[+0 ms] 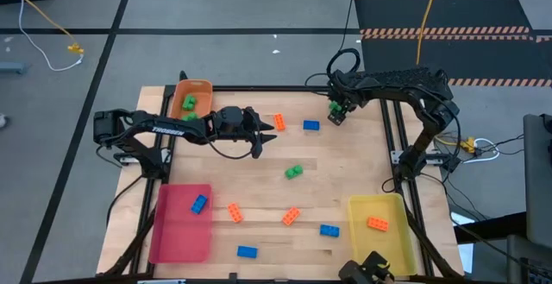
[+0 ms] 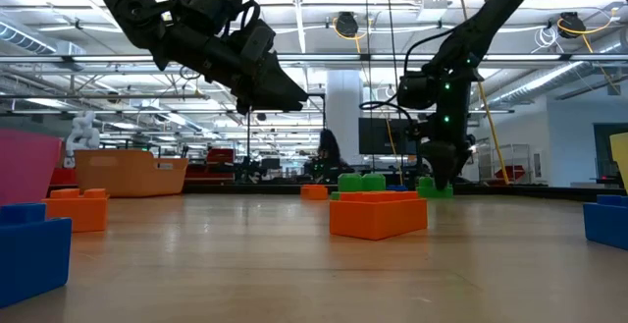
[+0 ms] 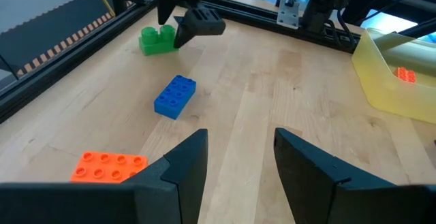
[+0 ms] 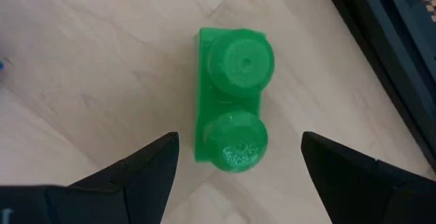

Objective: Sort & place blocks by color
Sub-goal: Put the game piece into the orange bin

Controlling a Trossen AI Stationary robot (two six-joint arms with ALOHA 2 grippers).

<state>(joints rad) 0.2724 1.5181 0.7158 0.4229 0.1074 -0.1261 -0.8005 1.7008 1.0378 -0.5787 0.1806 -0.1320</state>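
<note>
Directly under the right gripper (image 4: pixel 235 157) sits a small green brick (image 4: pixel 231 101) with two studs, flat on the wooden table (image 1: pixel 345 159), near the black frame rail (image 1: pixel 392 129) at the table's far right corner. The gripper's two fingers are spread wide, one on each side of the brick, and neither touches it.

The left gripper (image 1: pixel 269 137) hangs above the table, its fingers parted and holding nothing. Just beyond its tips lies an orange brick (image 1: pixel 278 122), and a little farther on a blue brick (image 1: pixel 310 125), which lies between the two grippers. Beside the left arm's wrist stands the orange tray (image 1: pixel 200 87), with two green bricks (image 1: pixel 189 103) inside it.

A second green piece (image 1: pixel 293 172) lies on the open wood, off to one side of the left gripper, towards the middle of the table. Farther that way, well apart from both grippers, two orange bricks (image 1: pixel 291 216) lie near each other, and two more blue bricks (image 1: pixel 329 230) lie close to the table's near edge.

The pink tray (image 1: pixel 177 232) at the near left corner holds one blue brick (image 1: pixel 199 203). The yellow tray (image 1: pixel 397 245) at the near right corner holds one orange brick (image 1: pixel 377 224).
</note>
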